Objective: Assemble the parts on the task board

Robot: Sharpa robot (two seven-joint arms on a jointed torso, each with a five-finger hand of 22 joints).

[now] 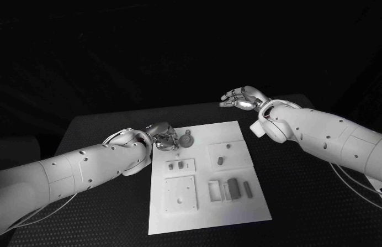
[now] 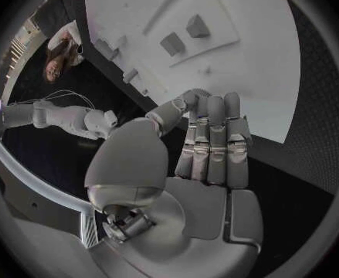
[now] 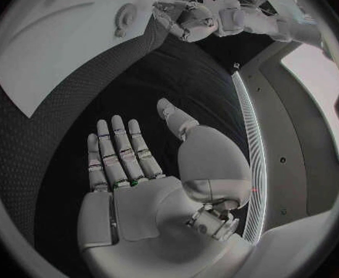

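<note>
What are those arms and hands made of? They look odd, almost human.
Both arms are smooth white shells dotted with small dark screw holes, with thin pale cables trailing beneath them. The left hand and right hand are silver metal, built of jointed, segmented fingers with flat pale pads and a rounded, domed thumb base.

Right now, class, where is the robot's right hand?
In the head view the right hand hangs open over the black table, beyond the board's far right corner.
</note>
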